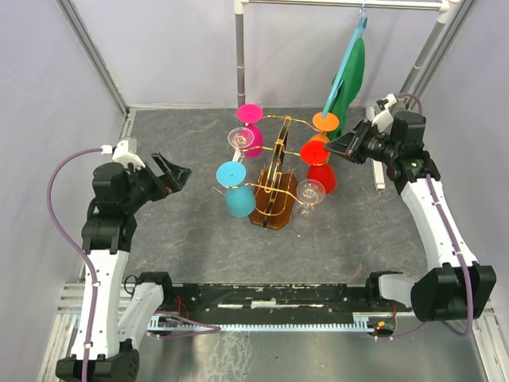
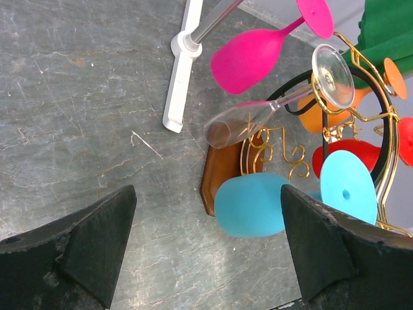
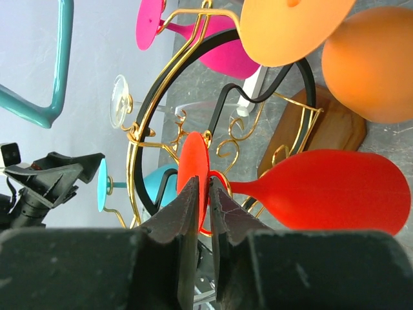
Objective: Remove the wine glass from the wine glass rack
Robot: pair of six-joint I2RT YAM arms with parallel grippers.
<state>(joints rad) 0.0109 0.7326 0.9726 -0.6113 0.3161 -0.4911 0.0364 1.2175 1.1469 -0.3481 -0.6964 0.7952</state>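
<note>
From the top, the wine glass rack (image 1: 270, 208) sat mid-table with the right gripper (image 1: 331, 146) at its red wine glass (image 1: 321, 177). Left wrist view: left gripper (image 2: 208, 194) gaped wide, empty. Right wrist view: narrow jaws pinched just that glass's foot rim, so it could've slipped out or tugged the rack over.

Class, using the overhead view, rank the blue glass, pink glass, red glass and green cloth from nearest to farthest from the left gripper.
From the left gripper:
1. Blue glass, on the near left of the rack.
2. Pink glass, on the rack's far left.
3. Red glass, on the rack's right.
4. Green cloth, hanging at the back right.
</note>
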